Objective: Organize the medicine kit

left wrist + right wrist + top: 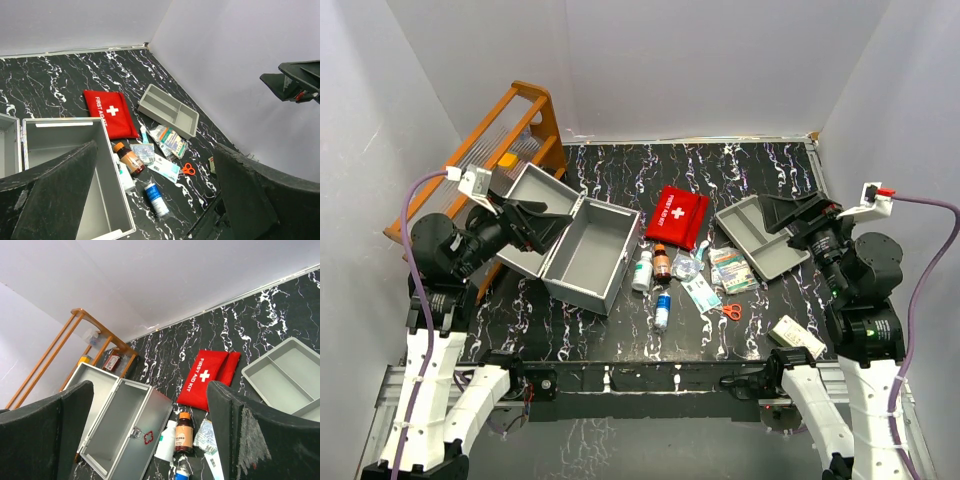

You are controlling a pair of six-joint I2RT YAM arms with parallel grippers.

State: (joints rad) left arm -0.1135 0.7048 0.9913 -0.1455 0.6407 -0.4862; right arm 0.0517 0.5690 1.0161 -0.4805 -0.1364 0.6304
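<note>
– Jaws spread wide and empty on both sides: the left arm [455,250] hangs them over the open lid of the medicine kit [588,248], the right arm [865,265] by the grey tray [750,238].
– And the kit itself?
– Left half of the counter [620,165], open, long axis roughly one to seven o'clock. Bottles [642,270] lie at its three o'clock. I'd call the left arm nearer.

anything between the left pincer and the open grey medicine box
Nothing visible. The left pincer hangs open well above the medicine box, by its opened lid. The red pouch and bottles lie to the box's right, off that path.
</note>
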